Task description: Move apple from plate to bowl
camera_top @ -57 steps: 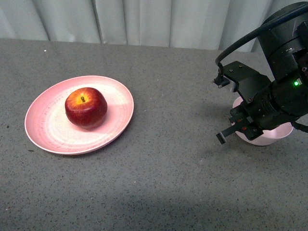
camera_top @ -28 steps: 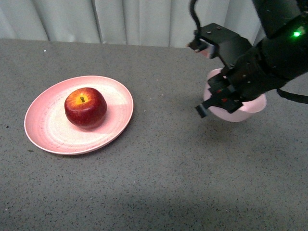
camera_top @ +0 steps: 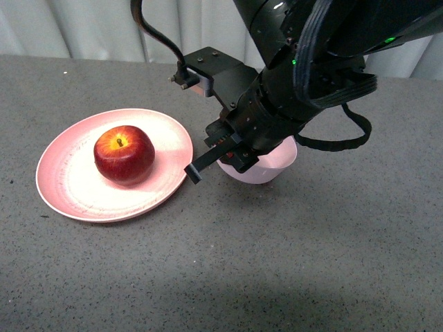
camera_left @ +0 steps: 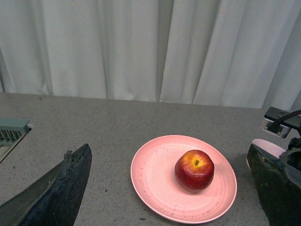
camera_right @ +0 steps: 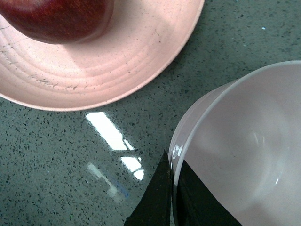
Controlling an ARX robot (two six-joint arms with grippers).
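The dark-red apple (camera_top: pixel 124 153) (camera_left: pixel 194 170) sits stem up on the wide pink plate (camera_top: pixel 76 187) (camera_left: pixel 155 181), left of centre. My right gripper (camera_top: pixel 232 153) (camera_right: pixel 175 188) is shut on the rim of the pale pink bowl (camera_top: pixel 266 168) (camera_right: pixel 244 155), one finger inside the wall and one outside. The bowl is held upright and empty, just right of the plate's edge (camera_right: pixel 117 61); the apple (camera_right: pixel 56 19) shows at that view's corner. My left gripper (camera_left: pixel 169 155) is open, back from the plate, with apple and plate between its dark fingers (camera_left: pixel 66 188). The bowl (camera_left: pixel 268 147) peeks in beside one finger.
The table is grey speckled stone with a white curtain (camera_top: pixel 208 28) along its far edge. The right arm's black bulk (camera_top: pixel 311 62) hangs over the table's middle and back right. A grey vented object (camera_left: pixel 11 129) lies at the edge of the left wrist view.
My right gripper has carried the bowl leftwards from the far right of the table to beside the plate's right edge. Apple and plate have not moved.
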